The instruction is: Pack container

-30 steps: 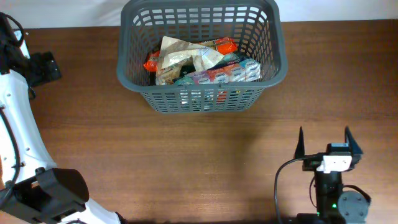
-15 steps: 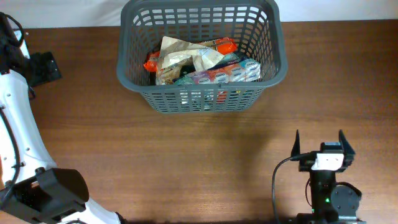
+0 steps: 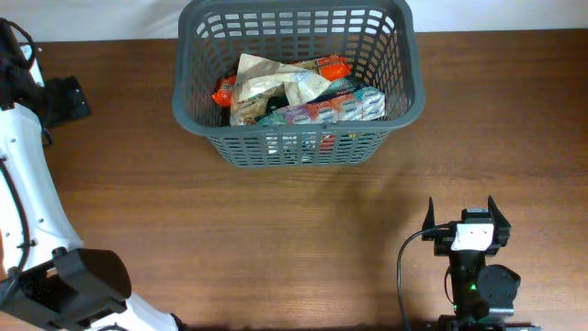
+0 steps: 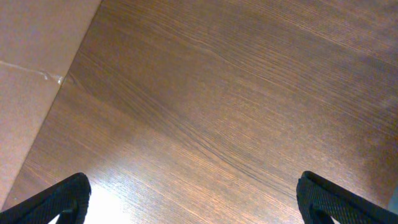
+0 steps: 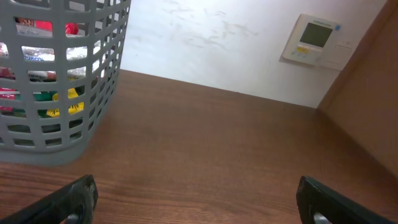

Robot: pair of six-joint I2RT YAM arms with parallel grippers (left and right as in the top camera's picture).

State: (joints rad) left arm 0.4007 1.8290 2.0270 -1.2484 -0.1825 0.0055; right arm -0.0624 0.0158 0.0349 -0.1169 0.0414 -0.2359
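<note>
The dark grey lattice container stands at the back middle of the table and holds several snack packets. It also shows at the left of the right wrist view. My right gripper is open and empty near the front right of the table, well clear of the container; its fingertips frame bare wood in the right wrist view. My left gripper is open and empty over bare wood in the left wrist view; in the overhead view only the left arm shows at the far left edge.
A wall with a white thermostat panel lies beyond the table's far edge. The table's left edge runs past the left gripper. Brown wooden tabletop stretches between the container and the front edge.
My right gripper has drawn back toward the front edge and slightly left, still open. The container, its contents and the left arm have not moved.
</note>
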